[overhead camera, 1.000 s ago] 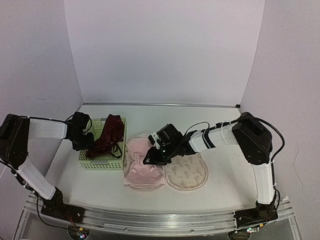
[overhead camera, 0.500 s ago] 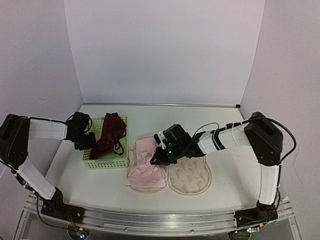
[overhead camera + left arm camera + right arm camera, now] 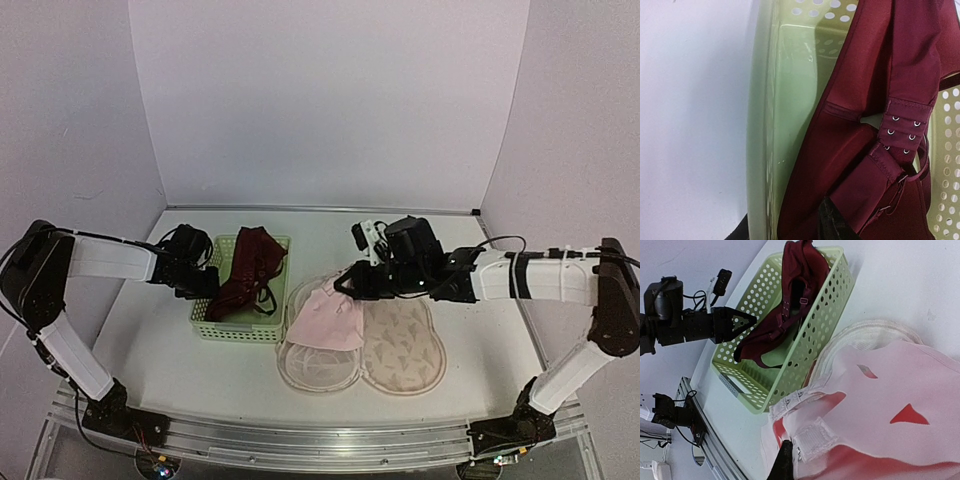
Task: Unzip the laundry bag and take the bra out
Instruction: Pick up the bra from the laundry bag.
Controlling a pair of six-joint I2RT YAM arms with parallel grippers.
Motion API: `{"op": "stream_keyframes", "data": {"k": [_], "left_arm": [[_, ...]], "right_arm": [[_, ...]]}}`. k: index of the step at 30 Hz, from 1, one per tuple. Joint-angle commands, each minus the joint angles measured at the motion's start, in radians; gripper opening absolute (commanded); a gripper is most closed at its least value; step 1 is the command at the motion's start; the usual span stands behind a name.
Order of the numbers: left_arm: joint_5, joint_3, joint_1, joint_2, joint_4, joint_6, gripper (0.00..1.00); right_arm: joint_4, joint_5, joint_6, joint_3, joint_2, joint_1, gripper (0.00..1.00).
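Basket [image 3: 235,330] slid right, beside laundry bag [image 3: 405,348]; right hand [image 3: 346,289] grips bra [image 3: 325,325].

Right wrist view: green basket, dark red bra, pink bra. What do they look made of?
By look: basket, rigid light-green plastic, slightly glossy, moulded with rows of round holes; dark red bra, smooth matte fabric, stitched seams, small metal eyes; pink bra, thin soft fabric that hangs limp, fibre unclear.
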Motion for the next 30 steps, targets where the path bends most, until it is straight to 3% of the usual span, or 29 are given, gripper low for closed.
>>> {"op": "stream_keyframes", "data": {"k": [1,6,12,18,25,30], "left_arm": [[0.042,0.016,-0.036,0.047,0.01,-0.03,0.34],[0.052,0.035,-0.098,0.054,0.01,-0.059,0.34],[0.058,0.018,-0.145,0.024,0.011,-0.1,0.35],[0.041,0.022,-0.146,-0.005,-0.01,-0.099,0.47],[-0.127,0.106,-0.141,-0.095,-0.14,-0.096,0.65],[-0.212,0.16,-0.085,-0.234,-0.253,-0.083,0.7]], "right_arm": [[-0.03,0.043,-0.057,-0.016,-0.127,-0.009,0.0],[-0.06,0.04,-0.088,0.021,-0.195,-0.012,0.0],[-0.067,-0.025,-0.099,0.142,-0.147,-0.012,0.0],[-0.063,-0.08,-0.096,0.303,-0.012,-0.012,0.0],[-0.065,-0.141,-0.08,0.508,0.176,-0.008,0.0],[-0.093,-0.191,-0.08,0.656,0.321,0.004,0.0]]}}
